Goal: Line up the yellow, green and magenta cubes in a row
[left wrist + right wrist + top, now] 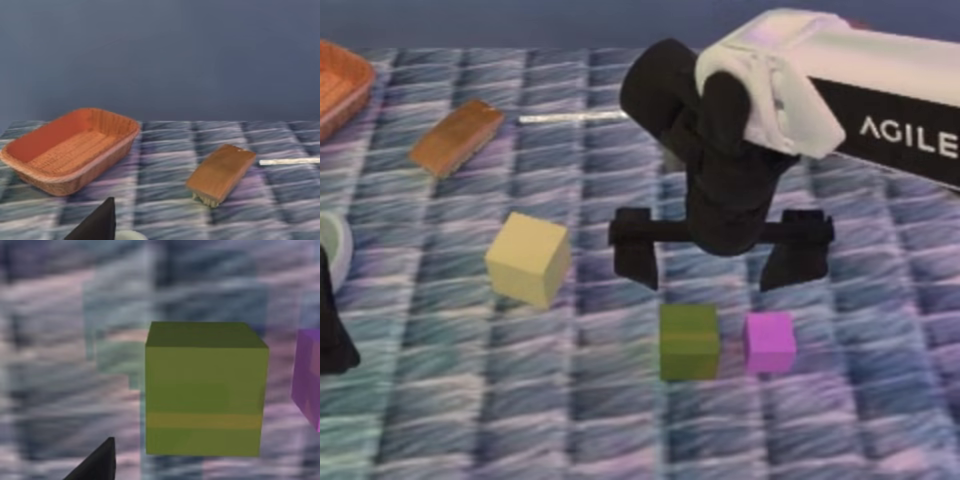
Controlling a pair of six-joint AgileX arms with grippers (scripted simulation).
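Note:
In the top view my right gripper (713, 262) hangs open and empty over the cloth, just behind the olive-green cube (688, 341) and the magenta cube (769, 341). Those two cubes sit side by side with a small gap. The pale yellow cube (528, 258) stands apart, farther left and slightly farther back. The right wrist view shows the green cube (205, 390) close below, the magenta cube (310, 380) at the picture's edge, and one dark fingertip (97, 465). My left gripper (330, 330) is parked at the table's left edge, with one fingertip (100, 225) showing.
An orange-brown flat block (457, 137) lies at the back left, with a woven basket (340, 85) in the far left corner. A white bowl (332, 245) sits by the left gripper. A thin white strip (570, 117) lies behind the right arm.

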